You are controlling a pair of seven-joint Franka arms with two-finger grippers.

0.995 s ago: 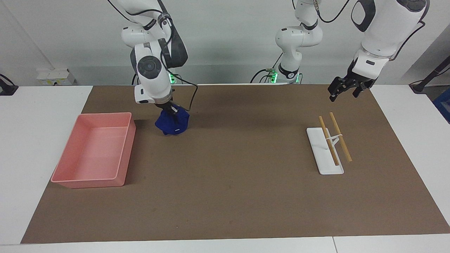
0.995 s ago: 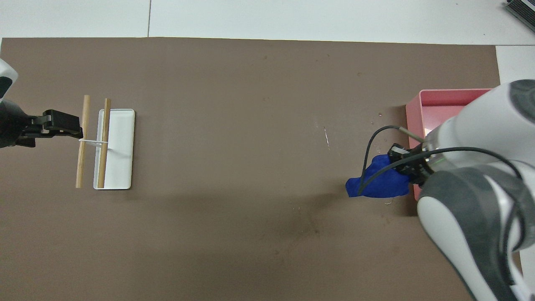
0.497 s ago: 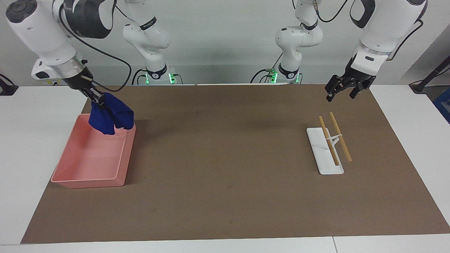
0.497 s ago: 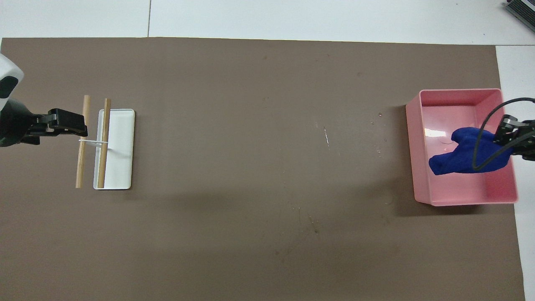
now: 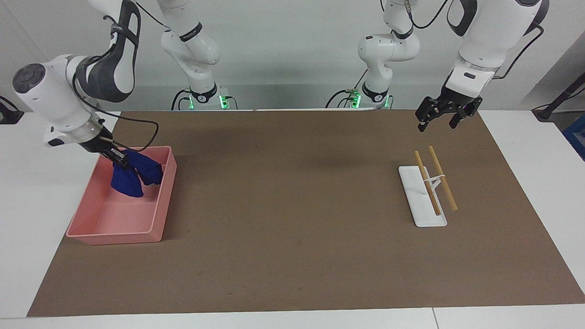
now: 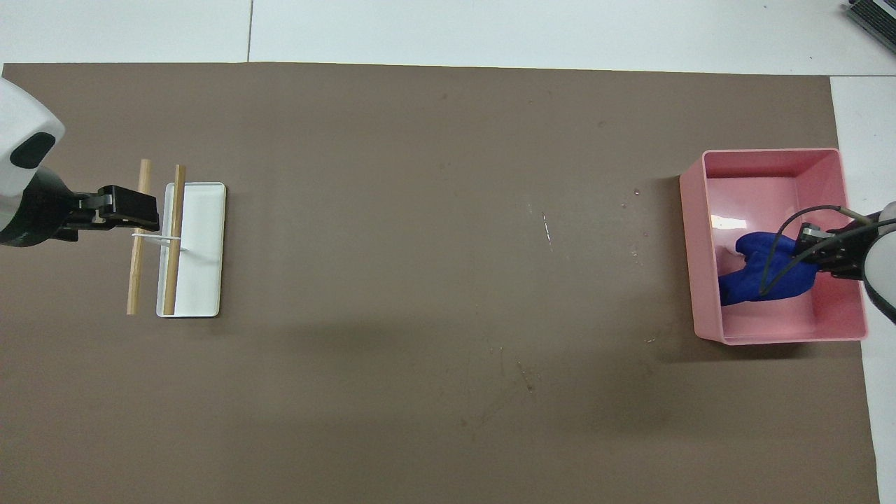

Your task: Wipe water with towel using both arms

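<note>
The deep blue towel (image 5: 132,180) hangs bunched from my right gripper (image 5: 119,160), which is shut on its top edge. The towel's lower part is down inside the pink tray (image 5: 114,237) at the right arm's end of the table. In the overhead view the towel (image 6: 763,276) lies within the tray's walls (image 6: 770,152), with the right gripper (image 6: 812,245) over it. A few tiny pale water droplets (image 6: 635,191) dot the brown mat beside the tray. My left gripper (image 5: 441,119) is open and empty in the air, over the mat near the white rack.
A white rack (image 5: 422,201) with two wooden sticks (image 5: 442,178) stands at the left arm's end of the table; it also shows in the overhead view (image 6: 199,252). A brown mat (image 5: 292,219) covers the table between rack and tray.
My right gripper has carried the towel from the mat beside the tray to over the tray, then lowered it inside. My left gripper has drifted slightly toward the table's middle.
</note>
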